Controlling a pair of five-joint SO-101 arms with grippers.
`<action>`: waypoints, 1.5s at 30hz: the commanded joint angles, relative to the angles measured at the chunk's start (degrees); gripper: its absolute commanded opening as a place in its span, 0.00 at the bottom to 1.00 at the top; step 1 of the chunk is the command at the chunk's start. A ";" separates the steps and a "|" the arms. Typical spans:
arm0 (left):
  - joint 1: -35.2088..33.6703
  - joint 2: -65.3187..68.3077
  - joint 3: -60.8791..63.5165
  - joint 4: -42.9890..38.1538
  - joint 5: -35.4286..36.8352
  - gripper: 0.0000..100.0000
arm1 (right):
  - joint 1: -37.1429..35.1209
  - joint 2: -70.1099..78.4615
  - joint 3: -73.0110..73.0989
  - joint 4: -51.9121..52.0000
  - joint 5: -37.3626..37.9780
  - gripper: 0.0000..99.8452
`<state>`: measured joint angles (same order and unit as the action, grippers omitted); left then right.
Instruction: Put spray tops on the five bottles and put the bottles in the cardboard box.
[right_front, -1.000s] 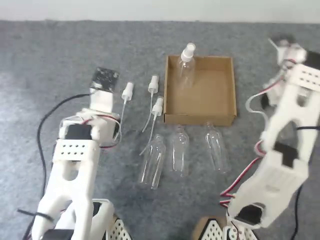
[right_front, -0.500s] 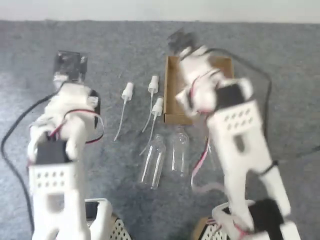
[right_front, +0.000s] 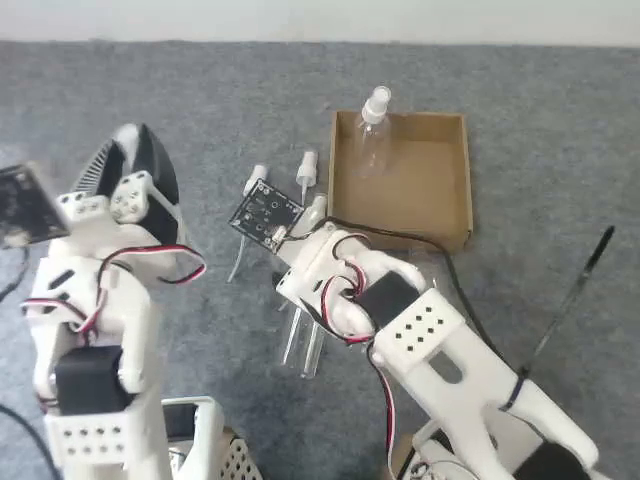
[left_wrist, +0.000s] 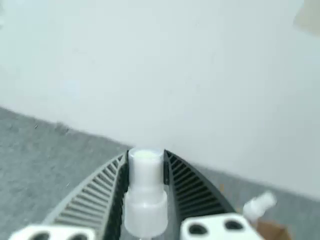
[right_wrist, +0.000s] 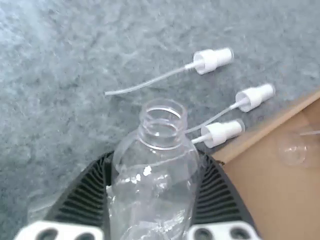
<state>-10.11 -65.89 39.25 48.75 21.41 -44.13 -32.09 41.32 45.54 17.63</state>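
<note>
My left gripper (left_wrist: 146, 167) is lifted off the mat and shut on a white spray top (left_wrist: 146, 197); in the high view its black fingers (right_front: 135, 165) point up at the left. My right gripper (right_wrist: 152, 172) is shut on a clear, capless bottle (right_wrist: 155, 150), neck outward. In the high view the right arm (right_front: 400, 310) lies across the middle and covers the bottles, with only clear parts of a bottle (right_front: 300, 345) showing. Three spray tops (right_wrist: 212, 61) (right_wrist: 255, 95) (right_wrist: 222, 132) lie on the mat near the cardboard box (right_front: 450, 200). A capped bottle (right_front: 372, 135) lies inside the box.
The grey mat (right_front: 520, 90) covers the whole table. A black cable (right_front: 560, 310) runs at the right, away from the right arm. Red and white wires loop over both arms. A pale wall stands behind the far edge.
The right arm swung from the far right, across the box, to the centre, still holding a bottle. The left gripper rose and tilted up.
</note>
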 joint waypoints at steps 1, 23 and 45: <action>1.41 0.26 -4.79 -4.48 5.71 0.01 | -0.92 -4.18 2.02 -4.53 -4.04 0.01; 15.82 0.35 -6.81 -6.33 7.65 0.01 | -0.22 -21.58 23.91 -24.66 -6.24 0.01; 17.67 8.70 4.97 -2.73 7.82 0.01 | 0.04 -22.02 23.91 -25.36 -6.77 0.01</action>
<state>6.33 -57.19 39.78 45.76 29.41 -44.57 -51.69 65.85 22.07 11.74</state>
